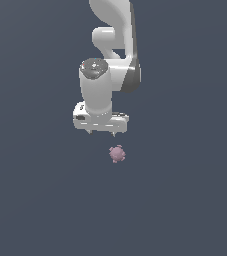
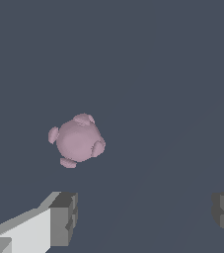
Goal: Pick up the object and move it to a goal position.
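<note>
We held the hand (image 1: 101, 133) with fingers spread apart above the knobby pink lump (image 1: 117, 154), which lay off-centre on the counter (image 1: 185, 200), so centring before descending seemed wise.

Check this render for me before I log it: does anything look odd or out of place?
Nothing stands out. The pink knobby object lies whole on the plain grey surface, and the gripper hangs above it with fingers spread wide, holding nothing.

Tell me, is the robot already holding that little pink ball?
No, the pink ball lies apart from the open fingers, with nothing between them.
</note>
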Controlling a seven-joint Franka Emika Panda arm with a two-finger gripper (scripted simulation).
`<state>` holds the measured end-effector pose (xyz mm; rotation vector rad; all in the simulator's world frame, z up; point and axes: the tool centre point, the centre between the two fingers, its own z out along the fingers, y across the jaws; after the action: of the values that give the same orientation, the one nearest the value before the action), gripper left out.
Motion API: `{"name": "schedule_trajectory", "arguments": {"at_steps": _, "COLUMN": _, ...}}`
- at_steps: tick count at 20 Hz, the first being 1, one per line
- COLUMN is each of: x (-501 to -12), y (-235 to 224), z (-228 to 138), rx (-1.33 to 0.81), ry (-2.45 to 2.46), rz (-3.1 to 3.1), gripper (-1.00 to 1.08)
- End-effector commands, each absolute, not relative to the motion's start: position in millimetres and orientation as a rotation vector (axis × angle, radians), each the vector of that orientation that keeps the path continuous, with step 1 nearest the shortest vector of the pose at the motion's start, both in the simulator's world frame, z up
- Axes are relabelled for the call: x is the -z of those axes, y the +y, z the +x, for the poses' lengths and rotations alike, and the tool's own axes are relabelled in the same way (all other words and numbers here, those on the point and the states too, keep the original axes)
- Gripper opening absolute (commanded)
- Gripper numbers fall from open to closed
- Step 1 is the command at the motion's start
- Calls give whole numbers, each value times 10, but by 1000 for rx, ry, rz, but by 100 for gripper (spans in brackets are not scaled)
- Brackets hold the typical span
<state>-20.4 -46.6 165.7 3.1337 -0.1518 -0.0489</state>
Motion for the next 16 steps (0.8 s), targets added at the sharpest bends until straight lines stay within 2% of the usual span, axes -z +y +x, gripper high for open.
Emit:
{"name": "schedule_trajectory", "arguments": {"at_steps": 1, "x": -1657, "y": -466, "z": -204, "rx": 49, "ry": -152, "rz": 3134, "gripper": 100}}
{"name": "schedule_trajectory", "arguments": {"at_steps": 16, "x": -1715, "y": -516, "z": -118, "rx": 11, "ry": -104, "rz": 3134, "gripper": 100}}
